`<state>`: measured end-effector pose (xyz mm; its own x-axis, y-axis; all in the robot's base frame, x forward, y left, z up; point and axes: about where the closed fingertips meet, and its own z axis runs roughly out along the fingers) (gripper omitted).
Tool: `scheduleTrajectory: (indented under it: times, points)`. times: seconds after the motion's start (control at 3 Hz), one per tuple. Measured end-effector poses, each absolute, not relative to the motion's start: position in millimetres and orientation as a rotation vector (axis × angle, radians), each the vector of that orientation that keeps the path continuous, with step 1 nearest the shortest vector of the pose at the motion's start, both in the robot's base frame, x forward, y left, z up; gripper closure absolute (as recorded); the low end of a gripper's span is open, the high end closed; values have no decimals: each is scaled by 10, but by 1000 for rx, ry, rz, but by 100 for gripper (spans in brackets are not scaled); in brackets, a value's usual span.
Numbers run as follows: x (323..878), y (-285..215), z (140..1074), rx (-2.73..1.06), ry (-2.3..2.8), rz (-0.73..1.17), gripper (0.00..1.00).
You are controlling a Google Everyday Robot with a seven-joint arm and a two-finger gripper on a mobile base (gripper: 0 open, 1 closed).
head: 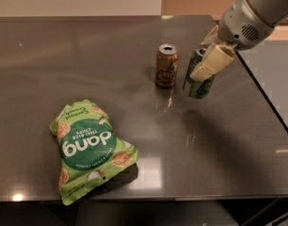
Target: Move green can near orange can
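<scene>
A dark green drink can (201,87) with a silver top leans slightly and is partly covered by a cream-coloured finger (211,63). It is on the far right part of a dark grey table (64,55), just to the right of the orange can (166,66). The two cans are close together but apart. The orange can stands upright and has cursive lettering and an open silver top.

The table's right edge runs close past the green can. To the left and toward the near edge there is wide bare tabletop. A light green chip bag (90,149) lies at the near left, well apart from both cans.

The gripper (200,68) reaches in from the far right on a pale grey arm. It pinches the green can around its upper half. I cannot tell whether the can's base touches the table.
</scene>
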<state>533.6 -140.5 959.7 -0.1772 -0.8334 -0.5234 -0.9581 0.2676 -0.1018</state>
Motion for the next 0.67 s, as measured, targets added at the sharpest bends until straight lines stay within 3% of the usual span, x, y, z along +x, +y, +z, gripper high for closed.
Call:
scheduleTrajectory:
  times: [0.67]
  points:
    - [5641, -1159, 9240, -1594, 2085, 368, 100]
